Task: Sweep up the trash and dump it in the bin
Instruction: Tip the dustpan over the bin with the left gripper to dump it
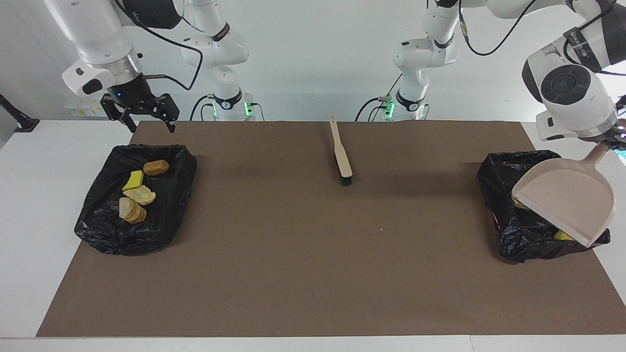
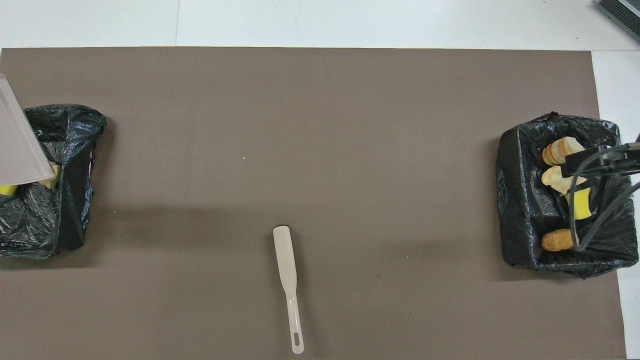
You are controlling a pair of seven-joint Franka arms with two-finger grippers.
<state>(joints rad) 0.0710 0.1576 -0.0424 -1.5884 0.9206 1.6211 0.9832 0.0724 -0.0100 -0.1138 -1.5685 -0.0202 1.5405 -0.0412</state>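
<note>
My left gripper (image 1: 615,143) is shut on the handle of the beige dustpan (image 1: 567,195), which hangs tilted, mouth down, over the black-bagged bin (image 1: 494,176) at the left arm's end. The pan hides most of that bin's trash; a yellow scrap (image 1: 563,236) peeks out under its lip. In the overhead view the dustpan (image 2: 15,145) covers part of this bin (image 2: 70,150). My right gripper (image 1: 151,126) hangs open and empty high above the other bin (image 1: 98,225), which holds a yellow sponge chunk (image 1: 133,181) and bread pieces (image 1: 156,167).
The beige brush (image 1: 341,155) with black bristles lies on the brown mat (image 1: 293,274) midway between the bins, handle toward the robots. A tiny crumb (image 1: 380,229) sits on the mat farther from the robots than the brush.
</note>
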